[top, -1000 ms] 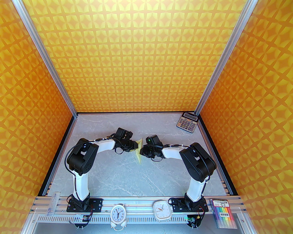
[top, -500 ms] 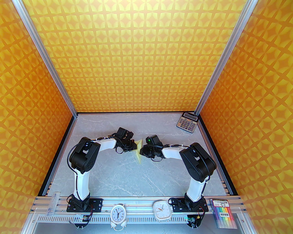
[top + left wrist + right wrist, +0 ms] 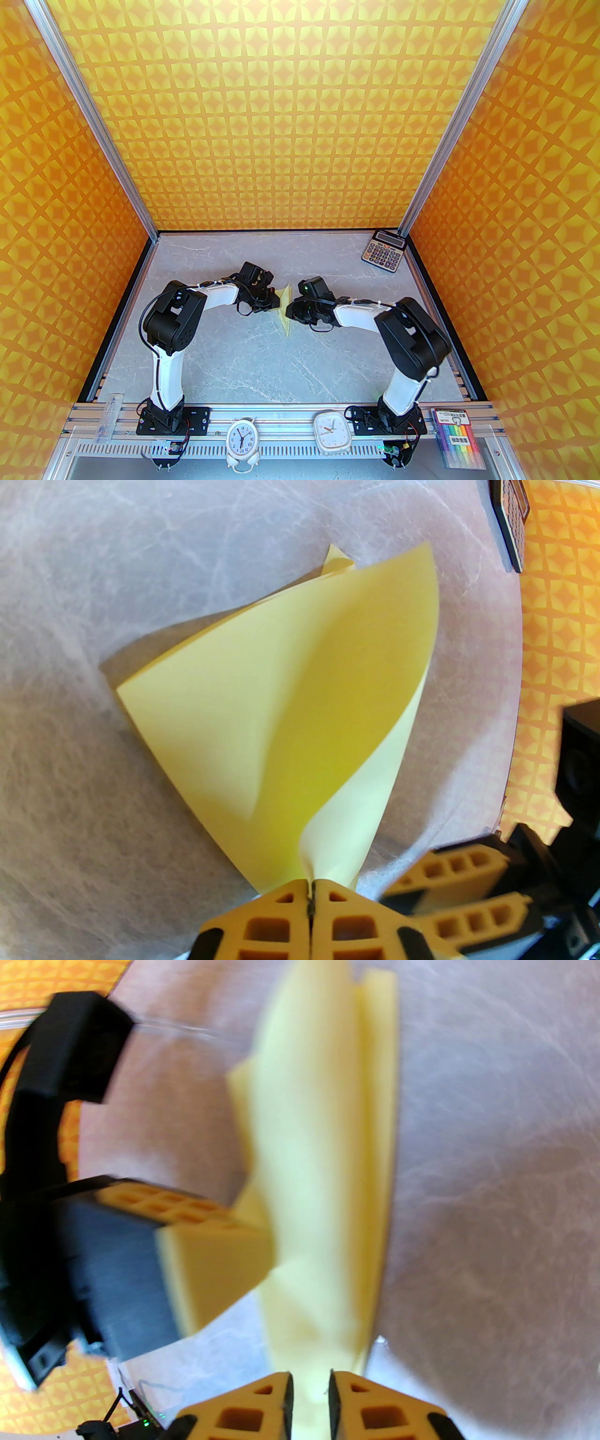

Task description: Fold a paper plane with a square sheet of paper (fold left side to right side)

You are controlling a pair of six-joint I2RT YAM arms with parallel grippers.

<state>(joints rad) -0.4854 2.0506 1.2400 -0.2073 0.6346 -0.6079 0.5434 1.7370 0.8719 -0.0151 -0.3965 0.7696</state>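
I see the left gripper (image 3: 311,892) with its fingers pressed together, pinching a corner of the yellow paper (image 3: 281,705), and the sheet curls up from there. The right gripper (image 3: 308,1396) has its fingers a narrow gap apart, nipping the folded layers from the other side. The paper sits mid-table (image 3: 243,356), between both grippers, partly lifted.

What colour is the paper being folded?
The paper is plain pale yellow, clearest in the left wrist view.
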